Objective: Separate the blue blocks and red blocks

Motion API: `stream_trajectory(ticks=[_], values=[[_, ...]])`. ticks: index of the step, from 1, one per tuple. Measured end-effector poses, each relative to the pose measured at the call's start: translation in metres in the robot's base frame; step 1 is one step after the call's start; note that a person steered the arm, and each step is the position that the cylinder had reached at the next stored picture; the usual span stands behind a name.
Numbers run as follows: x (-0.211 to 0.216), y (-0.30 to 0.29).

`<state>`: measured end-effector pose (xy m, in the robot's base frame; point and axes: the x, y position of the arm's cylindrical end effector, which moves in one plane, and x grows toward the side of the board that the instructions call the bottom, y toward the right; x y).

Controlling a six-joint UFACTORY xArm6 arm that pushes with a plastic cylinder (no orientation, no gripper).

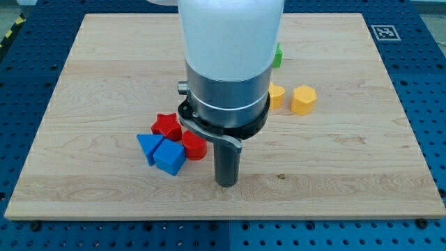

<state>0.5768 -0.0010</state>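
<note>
My tool is a plain dark rod with nothing to open or close, so it holds nothing. My tip (pixel 226 184) sits on the desk (pixel 334 174), near the front, just to the right of a small bunch of blocks.

In that bunch a red star block (pixel 167 125) is at the far side and a red round block (pixel 195 146) is nearest my tip. A blue triangle block (pixel 148 146) is on the left, and a blue cube block (pixel 170 158) is at the near side. They all sit close together, and some look like they touch.

I think the sorting is not done yet. Next, my tip should slide between the reds and blues and push one colour away slowly.

Two yellow blocks (pixel 303 99) and a green block (pixel 277 56) sit far off on the right.
</note>
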Motion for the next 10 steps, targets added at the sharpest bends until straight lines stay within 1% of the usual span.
stream_trajectory(ticks=[3,4,7,9,10], values=[[-0.005,-0.050],[-0.012,-0.050],[-0.031,-0.101],[-0.027,-0.092],[-0.046,-0.092]])
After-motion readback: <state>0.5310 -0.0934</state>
